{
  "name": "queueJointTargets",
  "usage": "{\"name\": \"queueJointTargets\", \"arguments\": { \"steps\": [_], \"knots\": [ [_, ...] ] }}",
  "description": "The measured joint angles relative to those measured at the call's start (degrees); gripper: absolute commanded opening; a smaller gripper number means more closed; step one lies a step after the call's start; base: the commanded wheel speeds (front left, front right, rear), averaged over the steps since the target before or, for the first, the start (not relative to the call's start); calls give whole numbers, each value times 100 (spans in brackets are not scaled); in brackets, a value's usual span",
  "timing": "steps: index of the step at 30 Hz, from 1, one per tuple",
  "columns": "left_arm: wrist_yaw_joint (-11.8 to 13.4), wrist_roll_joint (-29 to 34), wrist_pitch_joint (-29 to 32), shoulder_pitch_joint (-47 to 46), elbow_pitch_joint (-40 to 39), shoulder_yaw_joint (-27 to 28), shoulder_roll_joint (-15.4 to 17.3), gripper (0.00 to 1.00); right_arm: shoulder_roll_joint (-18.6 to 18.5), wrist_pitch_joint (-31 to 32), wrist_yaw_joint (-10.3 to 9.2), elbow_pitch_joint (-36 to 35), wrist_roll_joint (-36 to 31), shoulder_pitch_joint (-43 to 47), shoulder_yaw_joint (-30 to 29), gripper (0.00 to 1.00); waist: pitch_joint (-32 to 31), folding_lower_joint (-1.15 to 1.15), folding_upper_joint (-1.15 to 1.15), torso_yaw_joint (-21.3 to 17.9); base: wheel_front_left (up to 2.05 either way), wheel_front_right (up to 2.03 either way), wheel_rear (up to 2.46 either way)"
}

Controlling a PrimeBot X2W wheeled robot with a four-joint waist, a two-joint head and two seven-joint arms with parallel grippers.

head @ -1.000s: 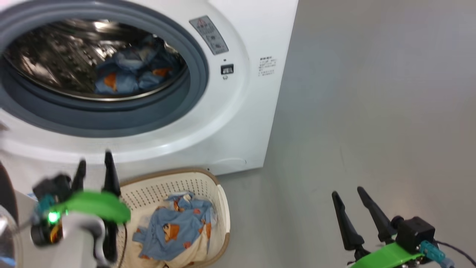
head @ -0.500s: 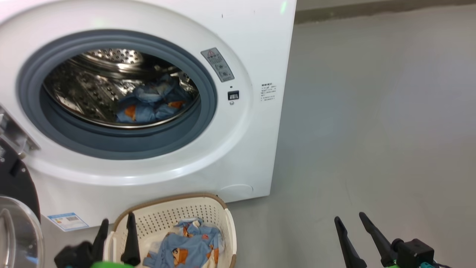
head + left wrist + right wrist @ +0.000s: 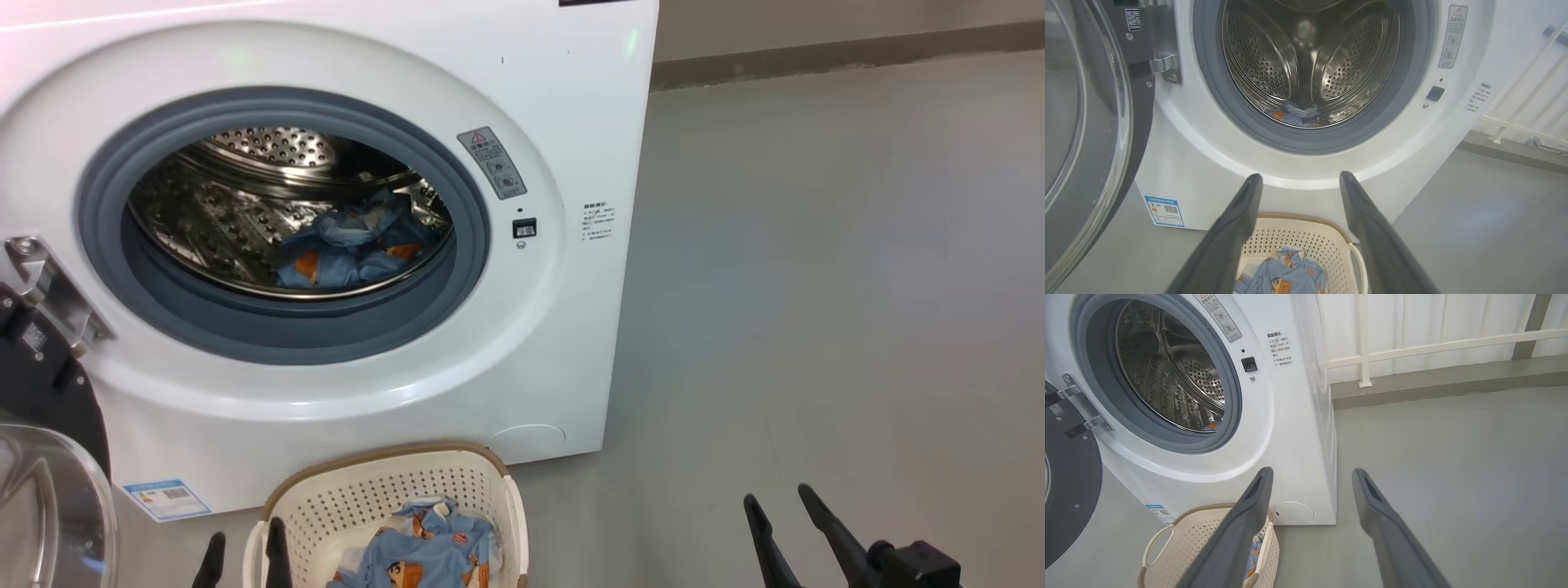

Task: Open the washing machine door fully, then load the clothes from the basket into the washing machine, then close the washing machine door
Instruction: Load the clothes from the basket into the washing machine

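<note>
The head camera has tipped upward, and the left gripper [image 3: 245, 563] now appears lower in its view. It and the right gripper [image 3: 777, 498] are spread and empty. The door [image 3: 49, 384] hangs open. Some clothes [image 3: 351, 245] lie in the washing machine [image 3: 571, 122], and a blue cloth [image 3: 424, 551] remains in the basket. Loading looks half done; the next move is likely a reach down to pinch that cloth.

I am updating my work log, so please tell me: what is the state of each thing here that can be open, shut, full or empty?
washing machine door: open wide, swung left.
drum: partly loaded, blue clothes at its bottom.
basket: not empty, bear-print clothes inside.
left gripper: jaws open, empty.
right gripper: jaws open, empty.
</note>
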Motion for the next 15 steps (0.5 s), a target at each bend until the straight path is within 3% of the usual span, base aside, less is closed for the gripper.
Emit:
{"name": "queueJointTargets", "arguments": {
  "steps": [15],
  "knots": [
    [78, -87, 0, 536, -354, 46, 14, 100, -58, 0, 0, -13, -225, 152, -45, 100, -216, 0, 0, 13, 0, 0, 0]
  ]
}}
